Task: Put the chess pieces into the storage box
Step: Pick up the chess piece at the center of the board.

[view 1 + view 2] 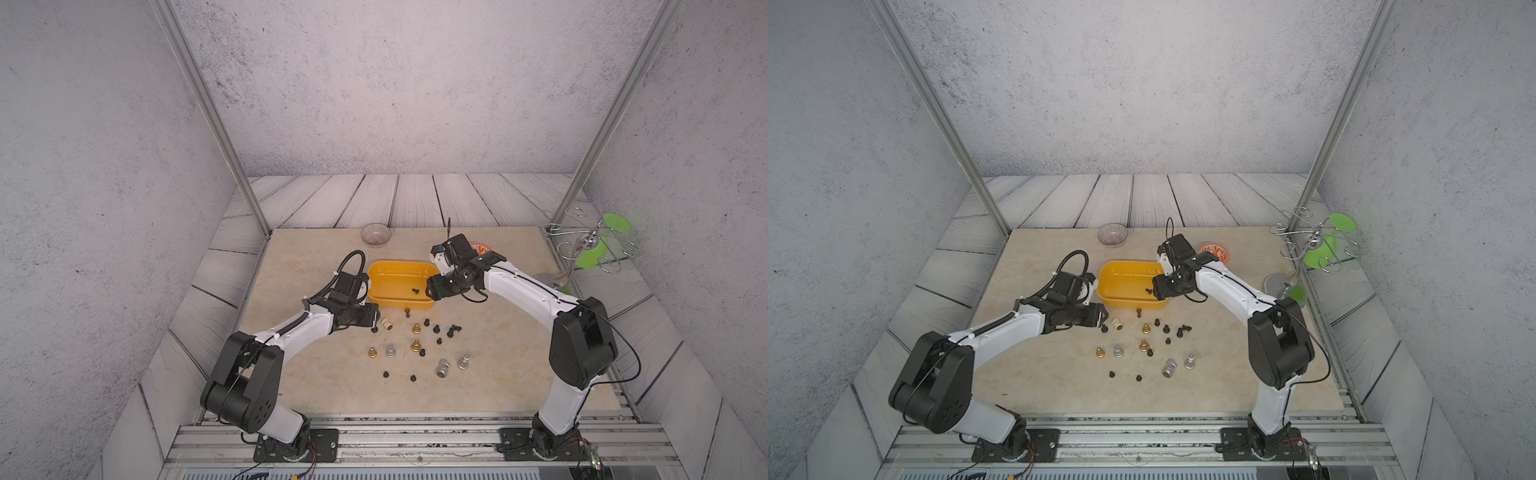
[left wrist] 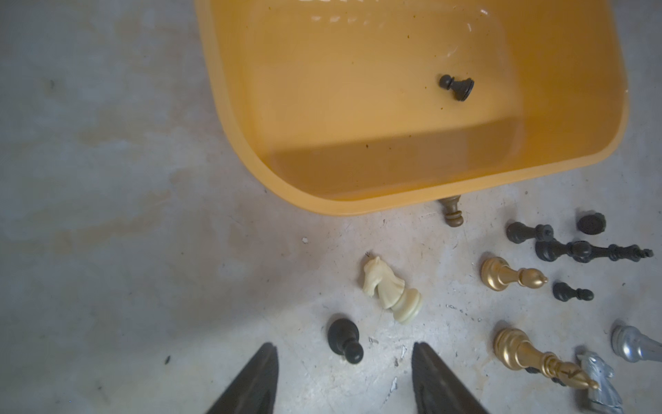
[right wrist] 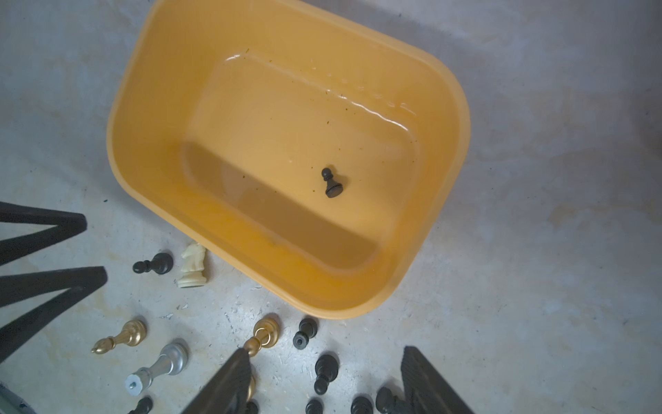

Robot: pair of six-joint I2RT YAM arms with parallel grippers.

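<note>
Work surface: the beige stone slab (image 1: 311,386) carries everything. My left arm (image 1: 291,332) reaches in from the near left; my right arm (image 1: 523,286) reaches in from the near right.

The storage box (image 1: 399,304) sits at mid-slab, beyond the scattered pieces. It holds one black pawn (image 3: 332,182), lying on its side on the box floor.

My left gripper (image 2: 344,347) is low over the slab, just in front of the box's left end. Its fingers are spread, with nothing pinched. A second black pawn (image 2: 344,338) stands on the slab right at the gap between the fingertips; I cannot tell whether either finger touches it.

My right gripper (image 3: 324,352) is above the box's right end. Its fingers are spread apart and carry nothing.

The remaining chess pieces (image 1: 415,345) stay on the slab in front of the box:
- a cream knight (image 2: 390,290), on its side just beside the second pawn;
- a small bronze piece (image 2: 452,213), against the box's front wall;
- gold, silver and small black figures, some upright, some toppled.
</note>
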